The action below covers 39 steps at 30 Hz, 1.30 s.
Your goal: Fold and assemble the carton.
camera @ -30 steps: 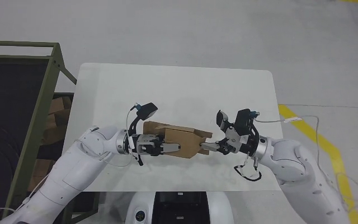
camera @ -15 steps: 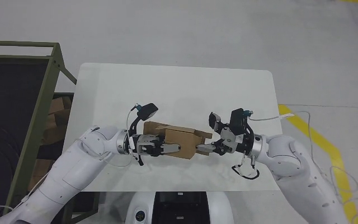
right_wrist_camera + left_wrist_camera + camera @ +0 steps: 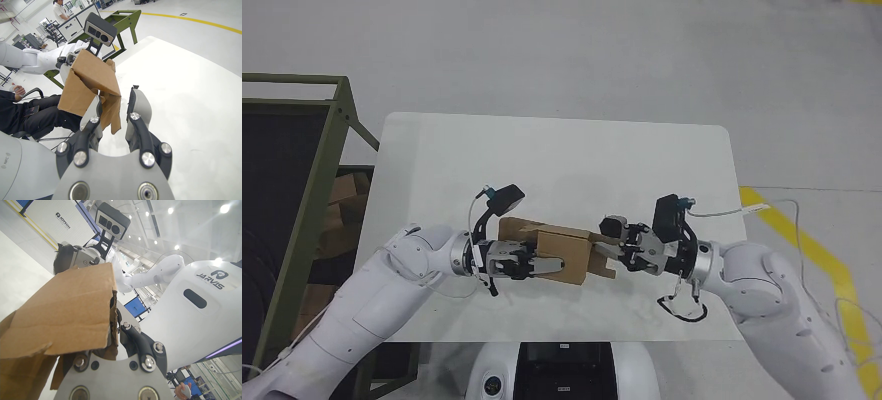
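1. Carton (image 3: 562,245) (image 3: 62,313) (image 3: 90,75): brown cardboard, partly opened into a sleeve, set crosswise over the near middle of the table (image 3: 562,150), close to the table's near edge. Resting on the table or held clear of it: held clear.
2. Left gripper (image 3: 542,265), over the near-left part of the table, clenched on the left end of the carton. One dark finger (image 3: 132,332) pressed beside the torn cardboard edge, the other hidden behind the panel.
3. Right gripper (image 3: 614,245) (image 3: 115,98), over the near-right part of the table, at the open right end of the carton. Fingers partly closed and gripping nothing.
4. Loose flap (image 3: 114,121) hanging down from that open end toward the table, between the partly closed fingers: close by one finger, apart from the other. Inner walls of the carton on show above it, top panel slanted.
5. White tabletop with rounded corners, stretching away beyond the carton.
6. Green metal rack (image 3: 306,215) just beside the left edge of the table, with flat cardboard pieces (image 3: 342,210) stacked inside.
7. Yellow floor stripe (image 3: 797,240) off the right edge of the table, running at a slant.
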Each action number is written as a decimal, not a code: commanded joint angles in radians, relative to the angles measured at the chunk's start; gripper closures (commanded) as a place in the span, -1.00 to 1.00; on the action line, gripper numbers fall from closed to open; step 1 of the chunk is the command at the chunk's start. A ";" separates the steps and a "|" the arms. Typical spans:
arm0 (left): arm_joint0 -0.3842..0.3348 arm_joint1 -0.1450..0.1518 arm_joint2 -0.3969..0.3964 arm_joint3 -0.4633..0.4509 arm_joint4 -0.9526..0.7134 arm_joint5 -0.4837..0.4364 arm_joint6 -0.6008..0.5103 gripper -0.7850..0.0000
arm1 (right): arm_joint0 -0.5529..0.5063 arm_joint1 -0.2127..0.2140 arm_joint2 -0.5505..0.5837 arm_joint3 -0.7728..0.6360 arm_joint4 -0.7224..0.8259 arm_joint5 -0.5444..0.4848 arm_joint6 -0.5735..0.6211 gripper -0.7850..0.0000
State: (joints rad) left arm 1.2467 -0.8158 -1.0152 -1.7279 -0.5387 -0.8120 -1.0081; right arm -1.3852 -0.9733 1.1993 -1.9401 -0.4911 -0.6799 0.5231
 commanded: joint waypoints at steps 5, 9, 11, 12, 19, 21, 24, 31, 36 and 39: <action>-0.005 0.007 0.007 0.001 -0.004 -0.004 0.004 1.00 | -0.019 0.005 0.011 -0.007 0.015 -0.016 0.013 0.18; -0.009 0.011 0.012 0.002 -0.007 -0.007 0.007 1.00 | -0.025 0.006 0.015 -0.008 0.028 -0.019 0.019 0.07; -0.012 0.012 0.015 0.003 -0.008 -0.008 0.008 1.00 | -0.026 0.007 0.014 -0.008 0.032 -0.021 0.025 0.06; -0.013 0.013 0.016 0.003 -0.009 -0.008 0.008 1.00 | -0.026 0.007 0.013 -0.007 0.034 -0.022 0.028 0.06; -0.020 0.019 0.024 0.007 -0.013 -0.011 0.011 1.00 | -0.028 0.010 0.011 -0.003 0.048 -0.040 0.038 0.16; -0.021 0.020 0.027 0.007 -0.014 -0.013 0.013 1.00 | -0.028 0.011 0.009 -0.004 0.051 -0.045 0.042 0.22; -0.024 0.022 0.030 0.008 -0.012 -0.016 0.016 1.00 | -0.028 0.011 0.007 -0.008 0.055 -0.049 0.045 0.28; -0.027 0.027 0.038 0.011 -0.012 -0.024 0.024 1.00 | -0.030 0.014 0.007 -0.022 0.060 -0.054 0.052 0.39; -0.029 0.031 0.044 0.013 -0.013 -0.028 0.028 1.00 | -0.026 0.014 0.001 -0.036 0.062 -0.060 0.055 0.39; -0.032 0.032 0.048 0.015 -0.015 -0.029 0.029 1.00 | -0.021 0.014 -0.004 -0.044 0.061 -0.057 0.058 0.40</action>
State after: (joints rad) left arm 1.2160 -0.7840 -0.9681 -1.7137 -0.5531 -0.8406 -0.9795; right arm -1.4072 -0.9589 1.1963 -1.9824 -0.4303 -0.7381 0.5802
